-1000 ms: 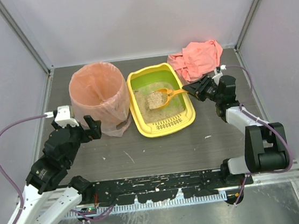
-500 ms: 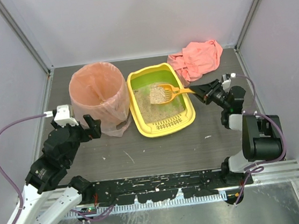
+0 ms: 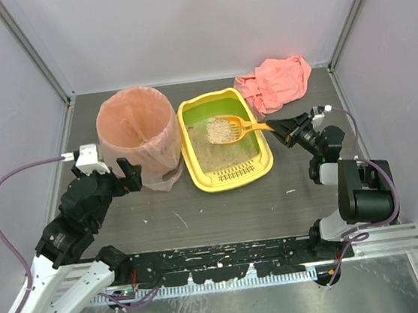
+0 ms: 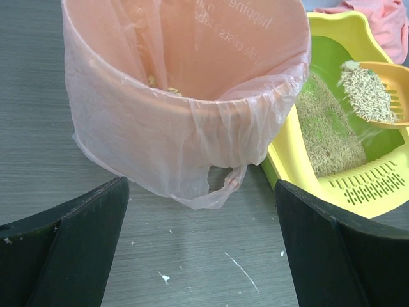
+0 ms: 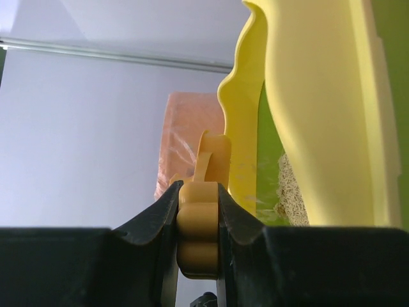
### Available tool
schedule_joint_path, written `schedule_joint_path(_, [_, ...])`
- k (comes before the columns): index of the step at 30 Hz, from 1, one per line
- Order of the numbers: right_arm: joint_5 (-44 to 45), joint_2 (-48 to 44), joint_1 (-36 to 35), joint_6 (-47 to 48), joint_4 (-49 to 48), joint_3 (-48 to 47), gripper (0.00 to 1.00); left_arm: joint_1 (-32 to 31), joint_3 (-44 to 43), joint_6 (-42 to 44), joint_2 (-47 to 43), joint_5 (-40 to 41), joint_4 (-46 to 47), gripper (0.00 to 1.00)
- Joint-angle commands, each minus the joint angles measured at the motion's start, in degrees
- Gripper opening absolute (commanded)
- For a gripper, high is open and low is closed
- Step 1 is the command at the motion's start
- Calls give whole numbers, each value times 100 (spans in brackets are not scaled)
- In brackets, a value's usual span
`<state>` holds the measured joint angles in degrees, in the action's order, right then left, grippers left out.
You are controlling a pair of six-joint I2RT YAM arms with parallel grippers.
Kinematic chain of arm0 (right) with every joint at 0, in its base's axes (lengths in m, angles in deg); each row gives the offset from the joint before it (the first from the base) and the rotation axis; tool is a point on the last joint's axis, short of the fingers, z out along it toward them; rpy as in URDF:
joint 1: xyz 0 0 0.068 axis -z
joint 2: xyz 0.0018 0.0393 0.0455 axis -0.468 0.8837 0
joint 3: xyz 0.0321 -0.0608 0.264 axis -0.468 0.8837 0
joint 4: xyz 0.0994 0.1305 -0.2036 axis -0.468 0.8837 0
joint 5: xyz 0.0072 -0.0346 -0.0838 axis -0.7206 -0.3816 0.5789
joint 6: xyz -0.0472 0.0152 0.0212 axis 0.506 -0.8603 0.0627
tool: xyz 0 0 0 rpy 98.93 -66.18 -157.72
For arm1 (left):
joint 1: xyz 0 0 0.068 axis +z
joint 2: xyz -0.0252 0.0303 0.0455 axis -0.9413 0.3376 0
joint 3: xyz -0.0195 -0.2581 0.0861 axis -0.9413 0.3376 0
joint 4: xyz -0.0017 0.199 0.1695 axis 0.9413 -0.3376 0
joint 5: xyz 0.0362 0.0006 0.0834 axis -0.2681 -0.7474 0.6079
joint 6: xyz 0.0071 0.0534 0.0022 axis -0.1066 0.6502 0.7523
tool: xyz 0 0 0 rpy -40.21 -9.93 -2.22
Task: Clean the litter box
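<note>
Orange plastic scoop point(image 3: 227, 129), heaped with beige litter, hangs roughly level above the litter box point(image 3: 232, 173). The box sits mid-frame in the overhead view, just right of the pink-lined bin point(image 3: 137, 146). The right gripper point(image 3: 274, 128), at centre right, is clamped on the scoop's handle. To carry well, hold the blade flat, clear the yellow rim and the bin's lip, move slowly toward frame left, and tip only once over the bag. Grains may be sifting through the slots, though that is hard to make out. The left gripper point(image 3: 112, 167), jaws wide apart and empty, sits at the bin's lower left. The box lies directly beneath the scoop, left of the right gripper.
</note>
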<state>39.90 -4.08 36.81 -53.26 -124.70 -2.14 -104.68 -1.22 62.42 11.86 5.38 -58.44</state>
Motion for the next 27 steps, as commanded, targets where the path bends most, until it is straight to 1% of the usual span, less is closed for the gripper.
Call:
schedule_joint_path(1, [85,-191,-34,-18,-364,-35,1,13,-269,81,85,-37,301,98])
schedule_joint_path(2, [-33,-147,-253,93,-352,-187,1,16,-221,81,84,-41,357,98])
schedule_joint_path(3, [-14,-157,-328,141,-339,-202,1,15,-198,89,88,-20,414,98])
schedule_joint_path(5, [273,-310,54,120,-85,16,1,20,-267,92,144,-63,384,98])
schedule_joint_path(6, [395,-337,109,83,-23,96,1,19,-306,84,173,-84,348,98])
schedule_joint_path(9, [61,-265,-370,438,92,-306,1,16,-221,81,132,-57,437,98])
schedule_joint_path(10, [142,-331,-296,426,142,-221,1,12,-197,89,139,-55,477,98])
schedule_joint_path(12, [540,-473,78,286,324,34,1,16,-277,89,176,-96,357,98])
schedule_joint_path(13, [524,-452,51,275,306,-1,1,16,-311,81,171,-100,329,98])
schedule_joint_path(15, [171,-253,-359,518,292,-336,0,13,-250,79,112,-52,385,98])
schedule_joint_path(16, [204,-209,-380,474,211,-298,1,16,-193,82,92,-30,439,98])
schedule_joint_path(18, [546,-188,32,149,-21,24,1,16,-225,83,96,-48,380,98])
schedule_joint_path(19, [641,-91,92,42,-124,93,1,18,-259,76,109,-63,328,98])
schedule_joint_path(21, [285,184,-335,144,-328,-245,1,18,-214,59,70,-33,333,98])
schedule_joint_path(22, [208,249,-437,116,-485,-334,1,14,-173,71,65,-21,385,98])
schedule_joint_path(25, [696,139,17,-176,-549,58,1,23,-269,96,121,-51,300,98])
schedule_joint_path(26, [707,129,-56,-116,-508,47,1,15,-310,92,120,-49,255,98])
schedule_joint_path(27, [500,154,-303,137,-377,-186,1,20,-292,97,93,-23,257,98])
